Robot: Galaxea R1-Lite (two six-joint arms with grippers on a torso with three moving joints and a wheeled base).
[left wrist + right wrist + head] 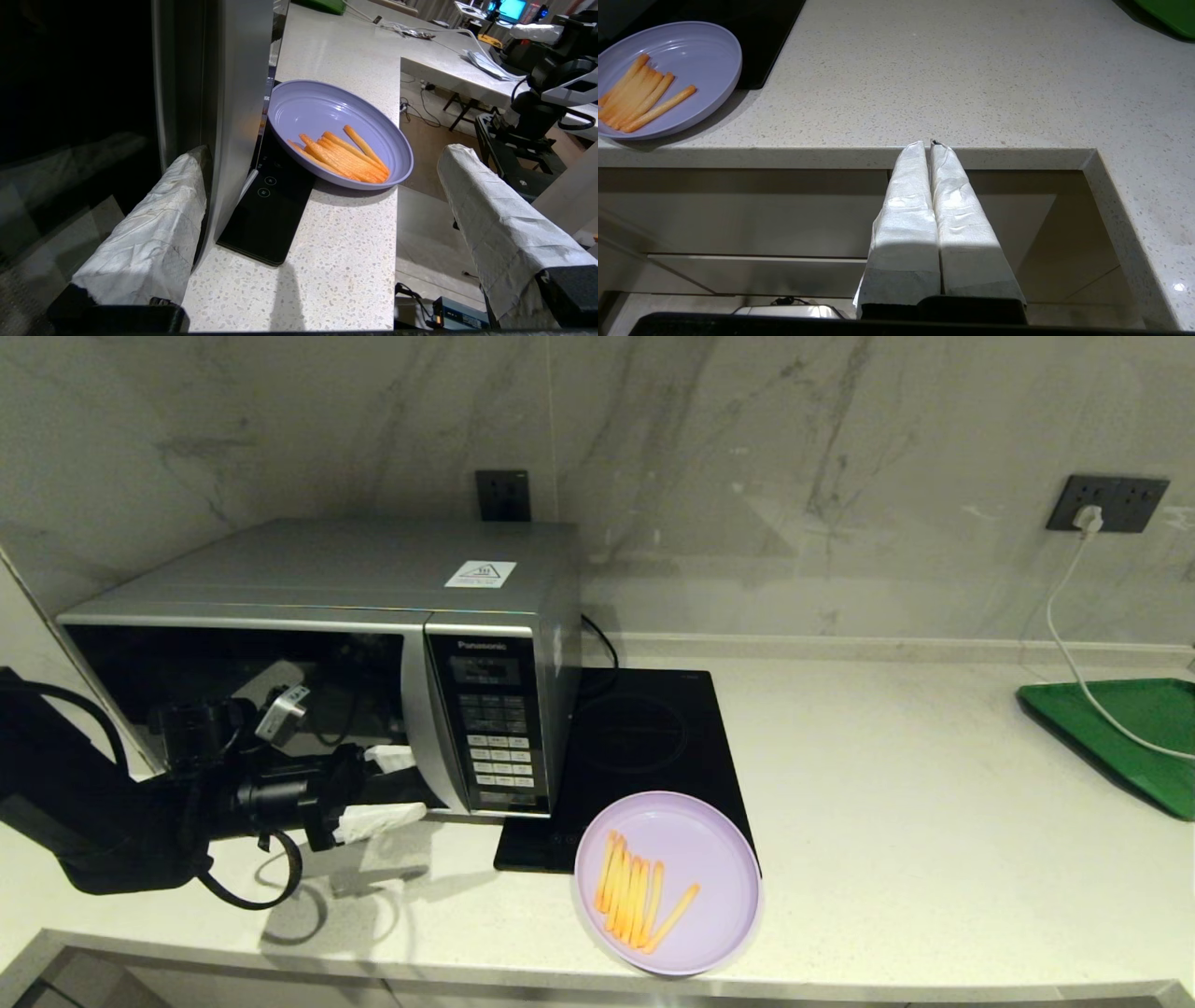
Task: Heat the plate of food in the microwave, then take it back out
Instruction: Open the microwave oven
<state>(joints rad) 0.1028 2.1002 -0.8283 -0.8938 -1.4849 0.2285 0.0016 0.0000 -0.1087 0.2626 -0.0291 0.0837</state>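
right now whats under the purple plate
The plate of food sits partly on the black cooktop, overlapping its front right corner, with its other part on the pale counter. Whatever lies directly beneath the plate is hidden.

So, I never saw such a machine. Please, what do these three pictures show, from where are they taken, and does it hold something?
It is a two-armed robot. One camera sits on its head, one on each wrist. The left gripper, open with white-wrapped fingers, is at the microwave door's handle edge and holds nothing. The right gripper is shut and empty, parked below the counter edge. On the counter: the plate of food, partly on a black cooktop, and a green tray.
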